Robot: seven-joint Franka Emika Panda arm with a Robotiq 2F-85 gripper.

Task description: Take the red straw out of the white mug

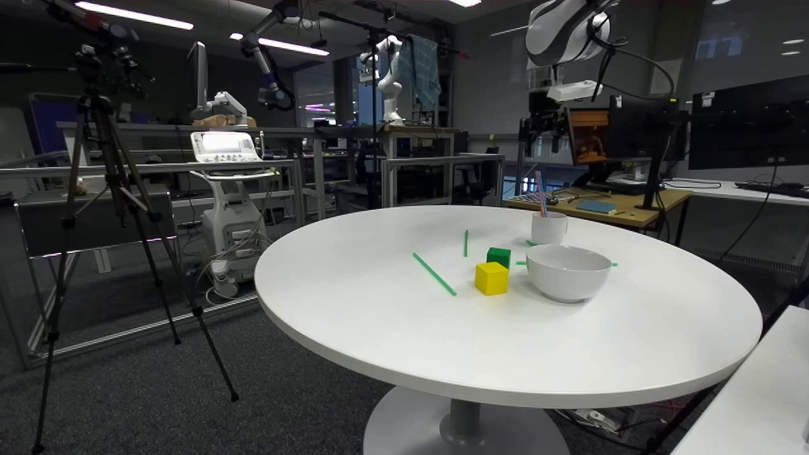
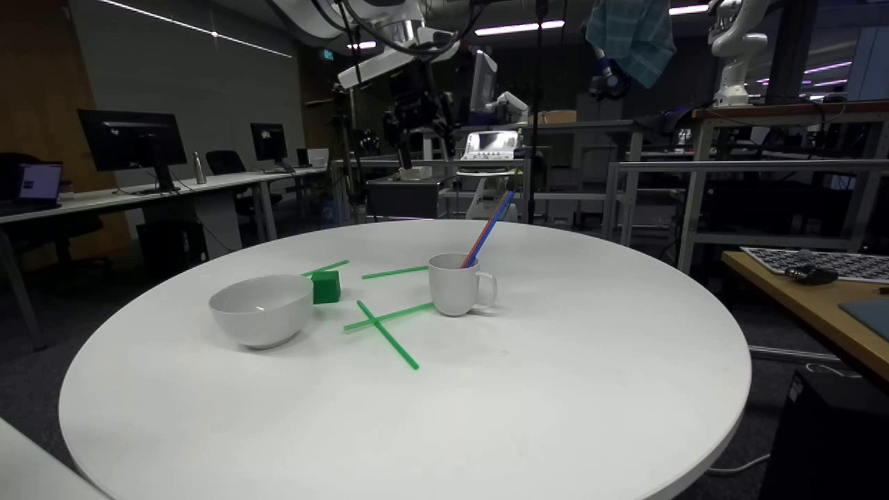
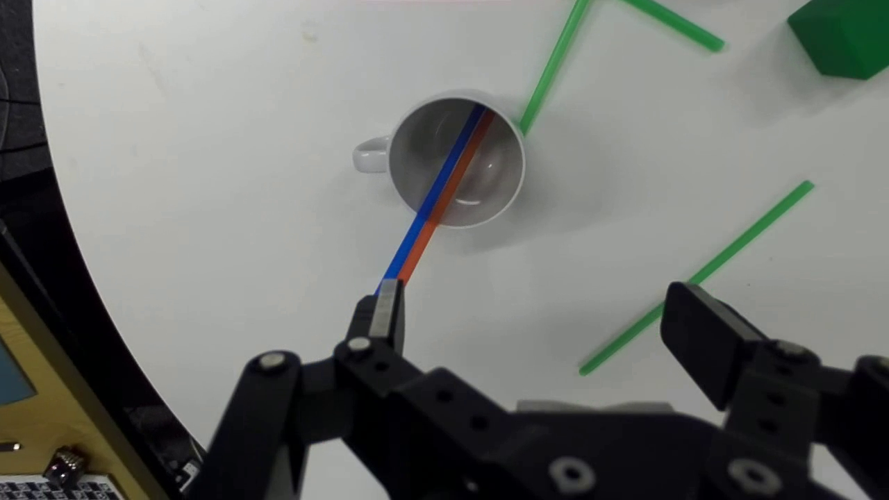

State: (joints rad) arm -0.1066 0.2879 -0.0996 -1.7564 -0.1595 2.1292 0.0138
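Note:
The white mug (image 1: 549,229) stands upright on the round table, also in an exterior view (image 2: 453,288) and the wrist view (image 3: 501,191). The red straw (image 2: 474,246) leans in it side by side with a blue straw (image 2: 495,223). In the wrist view the red straw (image 3: 453,187) lies right of the blue straw (image 3: 439,180), and the left finger hides their upper ends. My gripper (image 3: 535,288) is open with nothing between its fingers. In an exterior view the gripper (image 2: 427,151) hangs above the table, apart from the straws and higher than their tops.
A white bowl (image 1: 569,281) stands near the mug, with a yellow cube (image 1: 492,279) and a green cube (image 1: 498,256) beside it. Several green straws (image 2: 389,335) lie flat around them, one touching or close to the mug. A wooden desk (image 2: 819,298) stands beyond the table edge.

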